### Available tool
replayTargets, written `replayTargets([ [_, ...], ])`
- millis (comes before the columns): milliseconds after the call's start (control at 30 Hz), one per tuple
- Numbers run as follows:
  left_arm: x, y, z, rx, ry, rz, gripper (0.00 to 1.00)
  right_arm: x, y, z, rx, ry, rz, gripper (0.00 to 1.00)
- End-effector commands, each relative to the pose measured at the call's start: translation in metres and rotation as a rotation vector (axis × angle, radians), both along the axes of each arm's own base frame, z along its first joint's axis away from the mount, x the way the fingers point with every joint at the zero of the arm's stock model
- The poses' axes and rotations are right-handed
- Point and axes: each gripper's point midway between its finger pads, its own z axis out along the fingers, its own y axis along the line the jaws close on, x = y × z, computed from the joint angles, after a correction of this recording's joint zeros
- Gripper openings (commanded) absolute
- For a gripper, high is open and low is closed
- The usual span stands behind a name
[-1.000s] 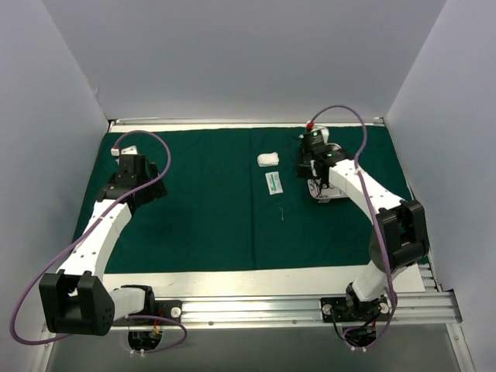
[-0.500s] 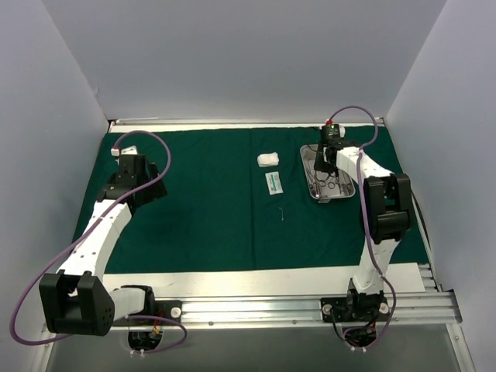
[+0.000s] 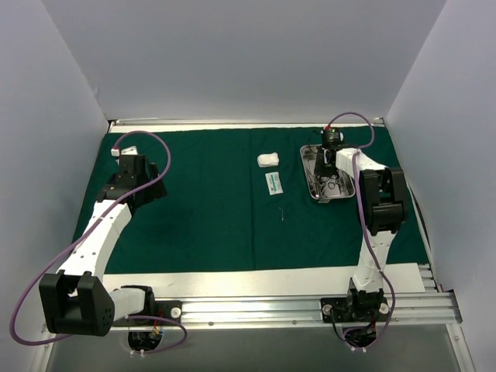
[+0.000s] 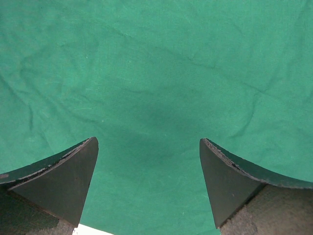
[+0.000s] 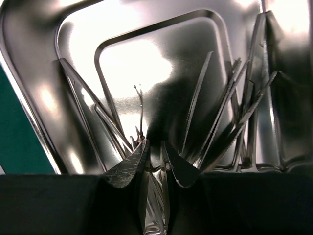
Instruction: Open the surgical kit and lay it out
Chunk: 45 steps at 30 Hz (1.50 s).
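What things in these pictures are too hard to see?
- Top view: tools in the tray are too small to count, and the right gripper covers some.
- Right wrist view: the fingers hide whether any tool is gripped.
- Top view: the packet print and a speck on the cloth are too small.

No legible text; packet (image 3: 273, 184) print (green) too small.

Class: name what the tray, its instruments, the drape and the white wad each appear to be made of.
Tray: polished metal, likely steel; mirror glare. Instruments: same bright metal; thin glinting blades. Drape: woven matte green cloth; soft creases. White wad: probably gauze or cotton; too small to confirm.
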Motion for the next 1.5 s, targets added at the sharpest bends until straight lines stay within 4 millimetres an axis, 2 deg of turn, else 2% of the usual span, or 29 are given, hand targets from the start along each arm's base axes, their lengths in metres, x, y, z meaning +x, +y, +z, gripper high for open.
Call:
replayTargets([
  [0, 0.008, -0.003, 0.012, -0.006, -0.057, -0.012, 0.94, 0.012, 0.005, 0.008, 0.029, -0.028, 0.03, 0.12],
  [267, 0.009, -0.004, 0.011, -0.009, -0.055, -0.015, 0.94, 0.012, 0.01, 0.007, 0.049, -0.032, 0.048, 0.12],
  [500, 0.009, -0.004, 0.011, -0.01, -0.057, -0.019, 0.94, 0.021, 0.008, 0.029, 0.058, -0.107, 0.016, 0.12],
  [600, 0.009, -0.004, 0.011, -0.012, -0.055, -0.019, 0.94, 0.024, 0.01, 0.031, 0.071, -0.124, 0.003, 0.13],
  [833, 0.008, -0.005, 0.01, -0.012, -0.053, -0.021, 0.94, 0.029, 0.014, 0.023, 0.099, -0.126, -0.033, 0.12],
  [967, 0.008, -0.005, 0.01, -0.012, -0.053, -0.021, 0.94, 0.027, 0.013, 0.011, 0.069, -0.089, -0.047, 0.12],
  [1167, 0.008, -0.005, 0.011, -0.012, -0.054, -0.023, 0.94, 0.016, 0.012, -0.008, 0.017, -0.011, -0.06, 0.13],
  [1467, 0.008, -0.005, 0.01, -0.013, -0.053, -0.024, 0.94, -0.003, 0.015, -0.024, -0.056, 0.091, -0.05, 0.12],
])
